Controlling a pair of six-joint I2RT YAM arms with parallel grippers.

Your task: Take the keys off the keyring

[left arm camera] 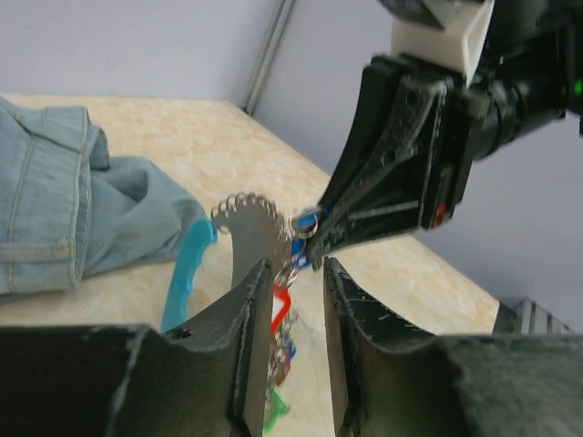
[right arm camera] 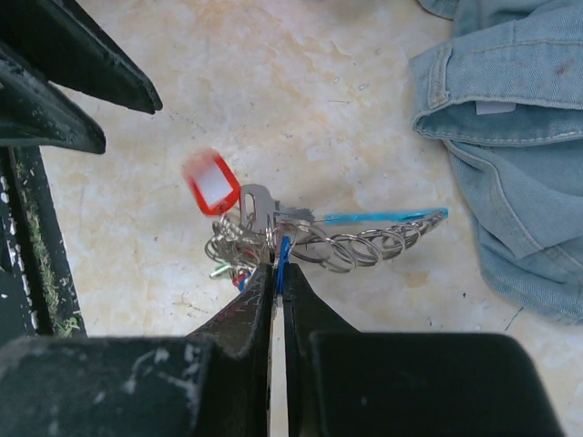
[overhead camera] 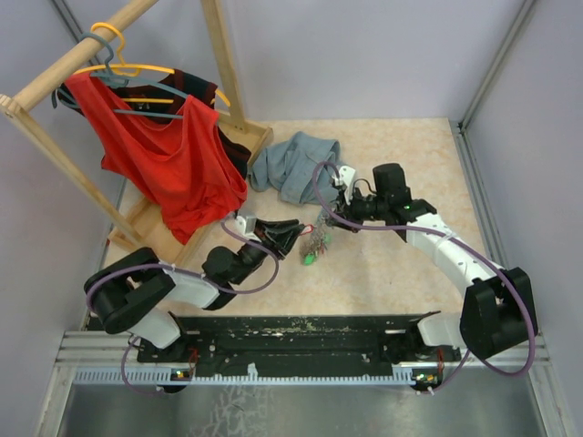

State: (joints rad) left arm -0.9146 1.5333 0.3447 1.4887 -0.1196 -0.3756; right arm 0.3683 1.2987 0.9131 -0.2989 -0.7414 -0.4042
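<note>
As right jaws pinch blue key (right arm camera: 283, 254), keyring (left arm camera: 189, 262) beyond open left jaws

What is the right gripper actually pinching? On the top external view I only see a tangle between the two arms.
Observer: The right wrist view shows the right gripper shut on a blue key, edge-on between its fingers.
Operator: Is the left gripper holding anything?
Observer: No. In the left wrist view the left gripper is open, and the keys show through the gap, ungripped.
Operator: Anything else on the bunch?
Observer: A red tag with a white label, blurred in the right wrist view.
</note>
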